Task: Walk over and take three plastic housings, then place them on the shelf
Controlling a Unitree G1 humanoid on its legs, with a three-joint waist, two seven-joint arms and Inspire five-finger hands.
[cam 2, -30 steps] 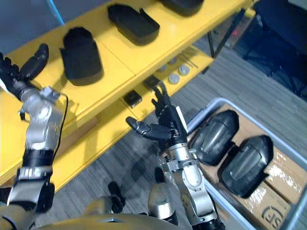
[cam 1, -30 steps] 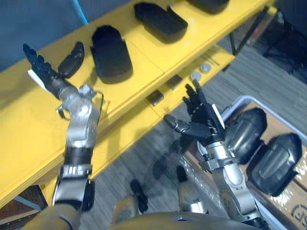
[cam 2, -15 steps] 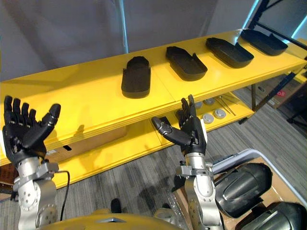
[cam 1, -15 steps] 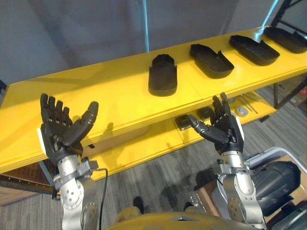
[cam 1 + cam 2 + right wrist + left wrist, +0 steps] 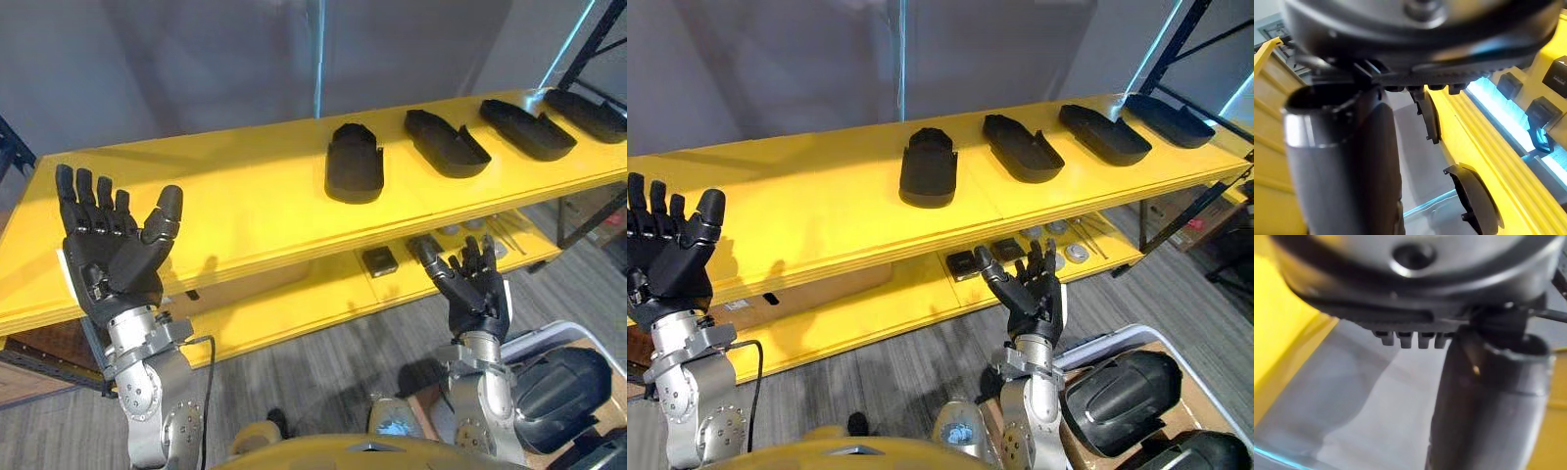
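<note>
Several black plastic housings lie in a row on the yellow shelf (image 5: 225, 196): the nearest housing (image 5: 354, 176), a second (image 5: 447, 143) and a third (image 5: 526, 129), each hollow side up. More housings (image 5: 1112, 387) sit in a bin (image 5: 1107, 338) at the lower right. My left hand (image 5: 113, 259) is raised palm-up in front of the shelf's left end, open and holding nothing. My right hand (image 5: 473, 289) is open and empty, low in front of the lower shelf, above the bin. In the right wrist view its thumb (image 5: 1347, 161) stands before two shelf housings (image 5: 1476, 200).
The lower yellow shelf carries small dark blocks (image 5: 379, 260) and round metal discs (image 5: 1077, 254). A grey wall backs the shelf. A dark rack frame (image 5: 1176, 39) stands at the right. Grey carpet lies between me and the shelf.
The camera has swung to face the shelf squarely. My left hand has drawn back from the shelf top and now stands raised and open. My right hand has stayed at about the same height.
</note>
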